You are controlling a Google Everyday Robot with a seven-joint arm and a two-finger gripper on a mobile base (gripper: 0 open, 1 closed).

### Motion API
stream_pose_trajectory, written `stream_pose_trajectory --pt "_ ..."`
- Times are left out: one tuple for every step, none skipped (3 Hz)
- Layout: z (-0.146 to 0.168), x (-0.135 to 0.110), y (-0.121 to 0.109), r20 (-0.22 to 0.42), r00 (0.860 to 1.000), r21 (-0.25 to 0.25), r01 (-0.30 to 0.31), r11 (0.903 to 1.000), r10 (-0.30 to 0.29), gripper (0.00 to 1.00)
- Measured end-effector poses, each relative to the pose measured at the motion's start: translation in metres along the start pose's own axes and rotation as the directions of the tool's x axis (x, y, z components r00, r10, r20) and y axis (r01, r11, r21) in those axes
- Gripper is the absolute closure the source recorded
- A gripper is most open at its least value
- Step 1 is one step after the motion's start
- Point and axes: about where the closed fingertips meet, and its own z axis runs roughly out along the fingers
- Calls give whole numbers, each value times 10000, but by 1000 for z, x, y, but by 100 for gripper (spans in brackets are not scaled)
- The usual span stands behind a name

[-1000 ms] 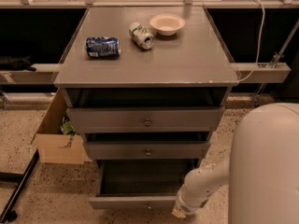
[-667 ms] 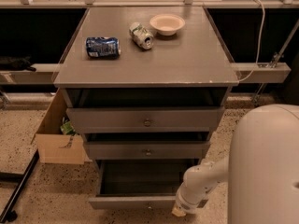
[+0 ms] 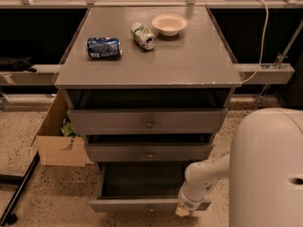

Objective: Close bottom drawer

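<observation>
Nothing but the arm visibly moved since a second ago: flat-fronted grey bottom drawer (image 3: 137, 205) sits pulled well out at the grey cabinet (image 3: 189, 60) base, white gripper (image 3: 182, 211) at its front's right end, claw state can't tell; likely stiff, free-sliding, so push the front squarely.

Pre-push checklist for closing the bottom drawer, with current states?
1. Bottom grey drawer is pulled out and ready to push: ok.
2. Gripper is at the right end of the drawer's front panel: ok.
3. Gripper touching the panel: cannot tell.
4. Push point centred: not ok. It sits well right of the middle, so the drawer might skew.
5. Nothing visible sticking up out of the drawer: ok.
6. Brown cardboard box on the floor to the left, apart from the drawer: ok.
</observation>
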Motion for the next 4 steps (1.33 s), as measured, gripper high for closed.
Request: stream_pose_trajectory --pt "-3 -17 -9 -524 9953 303 825 9961 -808 100" --pt "-4 -35 -17 -1278 9734 551 1981 9786 -1899 100" --pt "-9 -37 -26 -2245 9328 1033 3105 9449 -2820 100" --pt "-5 -55 -26 -2673 9012 1090 3799 9186 -3410 100"
